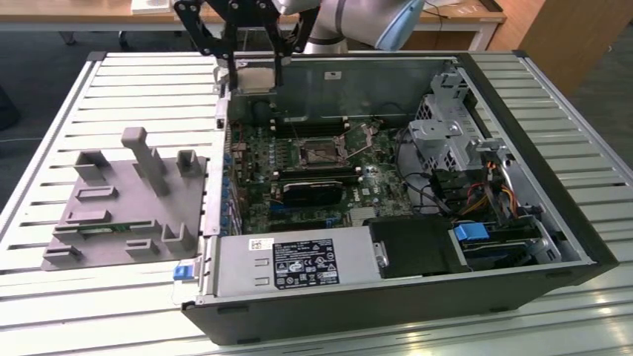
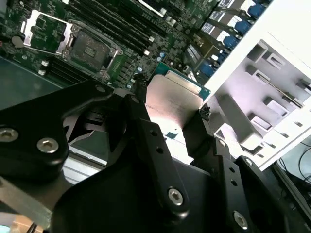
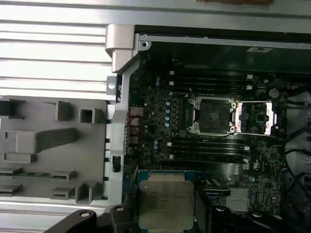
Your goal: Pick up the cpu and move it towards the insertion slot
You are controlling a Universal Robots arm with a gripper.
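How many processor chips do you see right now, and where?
1: the cpu sits clamped between the gripper fingers, held above the open computer case. Others may be hidden.

We see the cpu (image 3: 165, 204) with a dull, brushed silver metal top, the gripper (image 2: 172, 109) in matt black, the insertion slot (image 3: 212, 115) framed in shiny metal, and a matt grey plastic fixture (image 1: 124, 204).

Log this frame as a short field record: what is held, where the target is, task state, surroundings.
held: cpu, clamped between the end effector fingers
arm position: raised over the open computer case's rear corner
target: insertion slot, frame flipped open, centre bare
task state: cpu lifted, not at the slot
nearby: grey fixture tray beside the case, on the slatted table
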